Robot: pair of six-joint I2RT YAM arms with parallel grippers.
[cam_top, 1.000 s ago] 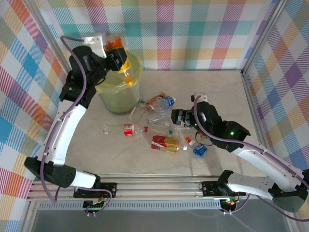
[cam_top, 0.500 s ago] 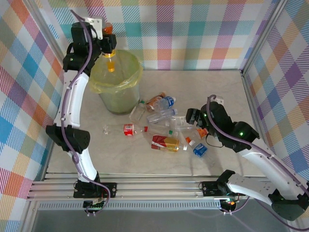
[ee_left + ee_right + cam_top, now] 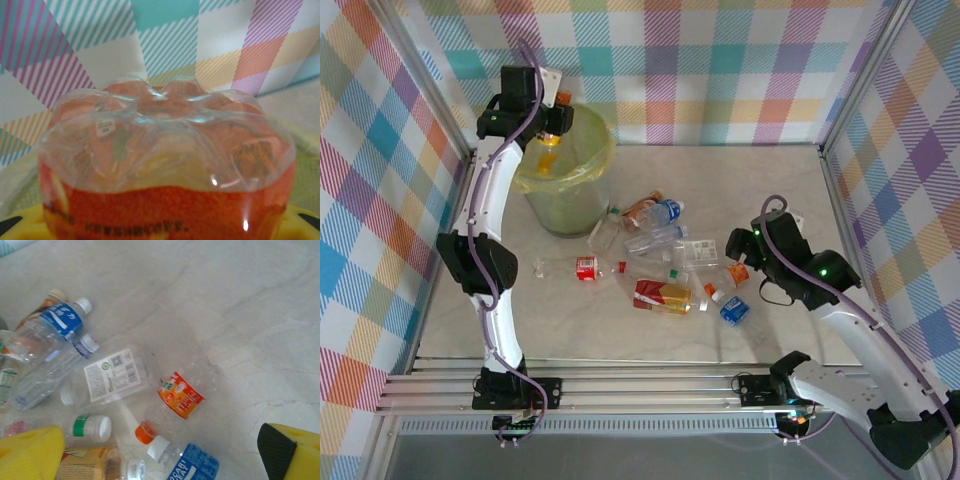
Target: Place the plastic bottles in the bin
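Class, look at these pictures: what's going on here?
The left pincer holds an orange-labelled bottle above the green bin. The right pincer, open, hovers over the other bottles scattered on the table. Most bottles are not yet binned.

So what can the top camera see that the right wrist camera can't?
The top camera takes in the bin and the left gripper with an orange bottle above it. The right wrist camera gets close enough to show the square code on a white label and a green ring under a white cap. Both see the pile of bottles on the table, like the blue-labelled bottle.
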